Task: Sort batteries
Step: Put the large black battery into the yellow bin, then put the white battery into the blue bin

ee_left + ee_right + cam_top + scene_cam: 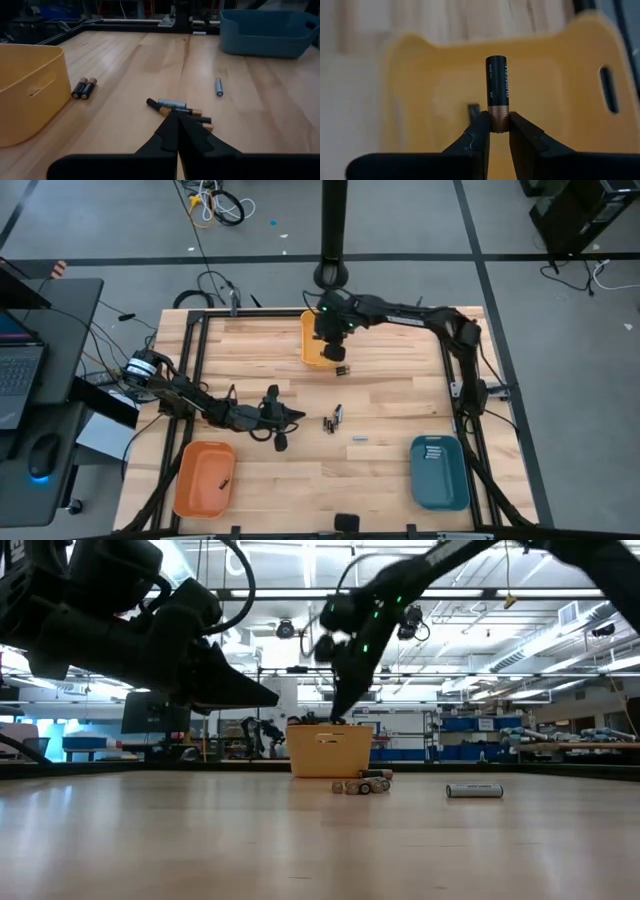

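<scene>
My right gripper (499, 131) hangs over the yellow bin (308, 345) at the table's far middle, shut on a black battery (497, 80) with a copper end. Another dark battery (473, 111) lies in that bin. A small cluster of batteries (177, 107) lies mid-table, a silvery one (219, 86) lies apart, and two black ones (84, 88) lie beside the yellow bin. My left gripper (176, 116) is shut, holds nothing, and points at the cluster from just left of it (298, 415). My right gripper pinches the battery's copper-coloured end (498, 119) between its two fingertips. The battery sticks out beyond the fingers in line with them, black end leading. It is lifted clear, slanting down over the yellow bin's inside.
An orange bin (190, 490) stands at the near left with a small dark piece (223, 480) in it. A blue bin (440, 485) stands at the near right. Bare wood lies between the two near bins.
</scene>
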`<move>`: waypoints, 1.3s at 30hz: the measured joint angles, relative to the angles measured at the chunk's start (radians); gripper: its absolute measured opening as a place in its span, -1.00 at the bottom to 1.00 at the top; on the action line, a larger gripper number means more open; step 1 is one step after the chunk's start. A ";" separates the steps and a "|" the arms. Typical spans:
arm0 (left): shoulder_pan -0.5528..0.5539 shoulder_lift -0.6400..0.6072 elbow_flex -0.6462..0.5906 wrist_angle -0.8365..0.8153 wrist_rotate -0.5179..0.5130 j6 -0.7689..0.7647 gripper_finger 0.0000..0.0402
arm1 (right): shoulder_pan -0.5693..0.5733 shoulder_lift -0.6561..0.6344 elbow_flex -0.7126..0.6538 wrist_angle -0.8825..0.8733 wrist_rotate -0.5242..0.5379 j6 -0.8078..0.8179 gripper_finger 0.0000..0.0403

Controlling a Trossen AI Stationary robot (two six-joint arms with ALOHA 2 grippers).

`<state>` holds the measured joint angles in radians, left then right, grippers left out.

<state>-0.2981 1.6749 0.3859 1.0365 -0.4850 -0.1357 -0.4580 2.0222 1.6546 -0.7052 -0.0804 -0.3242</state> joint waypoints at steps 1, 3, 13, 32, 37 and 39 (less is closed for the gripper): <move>0.000 0.000 0.000 -0.001 0.000 0.007 -0.96 | -0.012 0.022 0.013 -0.012 0.000 -0.002 -0.69; 0.002 0.000 0.000 -0.011 0.000 0.023 -0.96 | -0.032 0.056 0.029 -0.028 -0.004 -0.004 -0.69; 0.003 0.000 0.001 -0.019 0.035 0.020 -0.96 | -0.055 0.085 0.027 -0.101 -0.053 0.023 -0.56; 0.002 0.000 0.003 -0.009 0.042 -0.006 -0.96 | 0.129 -0.121 0.074 -0.318 0.034 0.001 -0.83; 0.001 0.000 0.009 -0.012 0.042 -0.015 -0.96 | 0.215 -0.301 -0.161 -0.195 0.034 0.078 -0.93; 0.001 0.000 0.023 -0.017 0.046 -0.021 -0.96 | 0.253 -0.378 -0.307 -0.094 0.033 0.125 -0.95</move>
<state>-0.2974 1.6749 0.4084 1.0194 -0.4393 -0.1570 -0.2046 1.6438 1.3479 -0.7989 -0.0475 -0.1992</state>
